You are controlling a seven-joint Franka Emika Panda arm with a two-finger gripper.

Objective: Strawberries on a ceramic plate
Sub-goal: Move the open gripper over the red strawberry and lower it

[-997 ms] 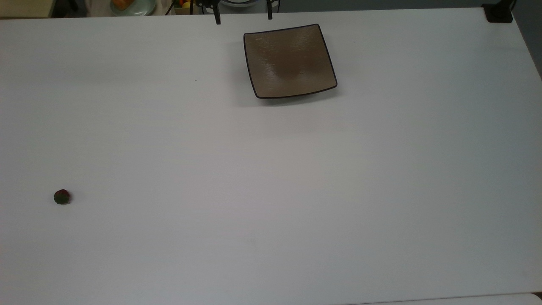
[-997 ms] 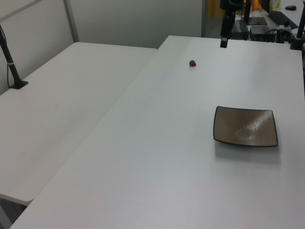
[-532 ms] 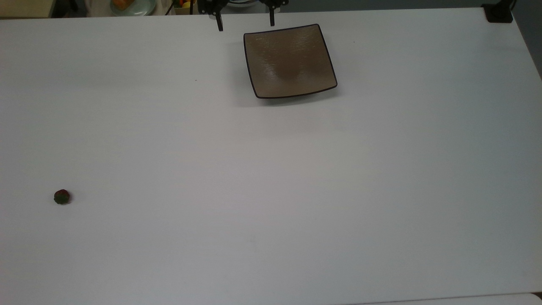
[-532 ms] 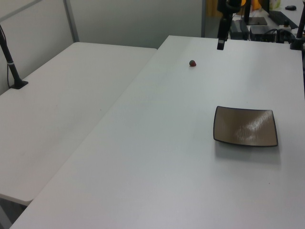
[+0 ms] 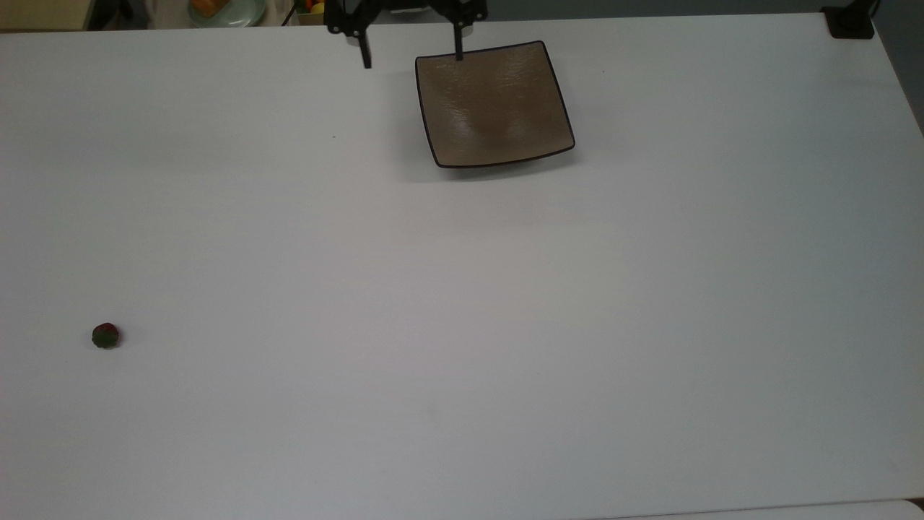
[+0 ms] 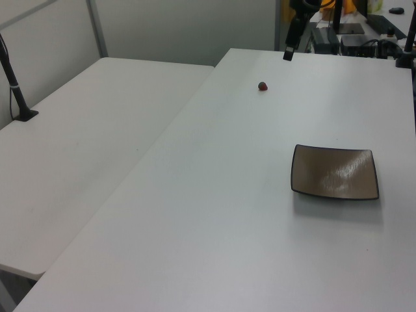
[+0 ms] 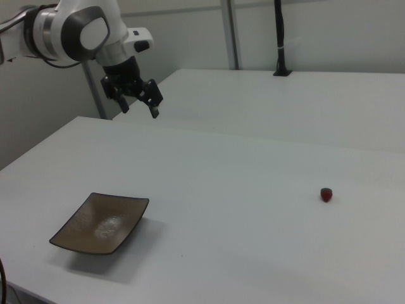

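Note:
A tiny dark red strawberry (image 5: 105,336) with a green top lies on the white table near the top view's left edge, far from the plate; it shows too in the left view (image 6: 262,86) and the right view (image 7: 326,194). The square tan-brown ceramic plate (image 5: 494,105) with a thin dark rim sits bare near the top view's upper middle (image 6: 335,172) (image 7: 100,222). My gripper (image 5: 411,58) hangs open above the table at the plate's upper left corner, holding nothing (image 7: 139,109) (image 6: 288,52).
A round pale dish (image 5: 224,9) with orange food sits beyond the table's far edge. A black clamp (image 5: 850,22) grips the top view's upper right corner. A second white table (image 6: 97,130) adjoins, with a black post (image 6: 16,91) on it.
The open gripper has come further over the table, toward the top view's bottom. Strawberry and plate have not moved.

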